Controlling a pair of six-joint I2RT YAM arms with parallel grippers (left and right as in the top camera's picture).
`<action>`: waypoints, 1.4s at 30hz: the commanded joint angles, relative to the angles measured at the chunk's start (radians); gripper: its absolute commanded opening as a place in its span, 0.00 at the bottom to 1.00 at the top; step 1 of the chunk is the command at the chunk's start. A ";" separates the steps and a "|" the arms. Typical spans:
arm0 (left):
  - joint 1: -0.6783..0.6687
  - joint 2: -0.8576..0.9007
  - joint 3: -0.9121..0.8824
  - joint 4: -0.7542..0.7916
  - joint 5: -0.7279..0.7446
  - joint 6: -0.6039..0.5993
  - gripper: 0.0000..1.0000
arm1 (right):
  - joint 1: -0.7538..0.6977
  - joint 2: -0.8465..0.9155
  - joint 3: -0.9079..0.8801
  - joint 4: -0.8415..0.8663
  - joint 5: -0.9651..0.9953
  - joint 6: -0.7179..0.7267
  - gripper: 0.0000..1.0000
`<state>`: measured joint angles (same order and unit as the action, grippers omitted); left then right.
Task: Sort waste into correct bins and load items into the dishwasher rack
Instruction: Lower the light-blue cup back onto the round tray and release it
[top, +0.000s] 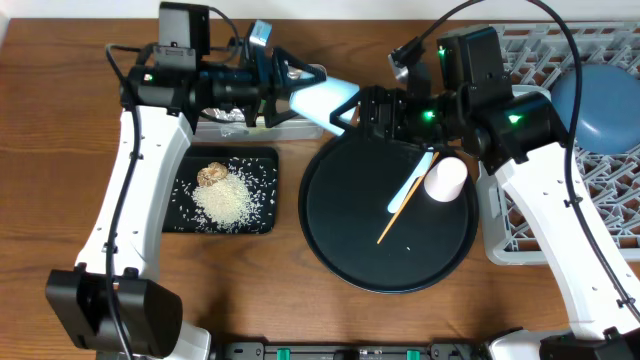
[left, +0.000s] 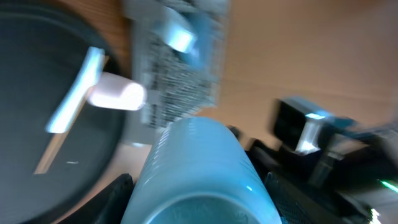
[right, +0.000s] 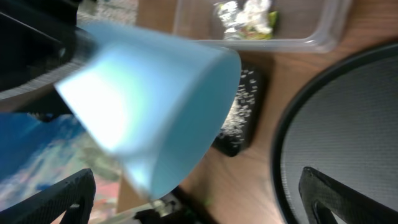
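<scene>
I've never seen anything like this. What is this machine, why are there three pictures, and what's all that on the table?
Two white robot arms work at a table. One picture looks down from above; the other two come from cameras on the wrists. The left arm holds a pale blue cup in its shut jaws; the right arm, jaws open, is beside it. A round black tray carries a white cup, a blue spoon and a wooden stick. A small black tray holds rice and a brown lump. The grey rack holds a blue plate.
</scene>
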<state>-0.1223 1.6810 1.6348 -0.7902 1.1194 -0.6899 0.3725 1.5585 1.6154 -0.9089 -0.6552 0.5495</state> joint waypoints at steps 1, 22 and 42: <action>-0.029 -0.010 0.005 -0.055 -0.256 0.129 0.30 | -0.020 -0.036 0.008 -0.023 0.067 -0.069 0.99; -0.497 0.119 -0.071 -0.117 -0.993 0.180 0.30 | -0.399 -0.217 0.008 -0.354 0.307 -0.134 0.99; -0.563 0.319 -0.099 0.000 -0.992 0.181 0.53 | -0.397 -0.210 0.008 -0.369 0.312 -0.163 0.99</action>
<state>-0.6655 1.9980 1.5299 -0.7818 0.1287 -0.5163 -0.0189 1.3415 1.6161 -1.2758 -0.3500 0.4084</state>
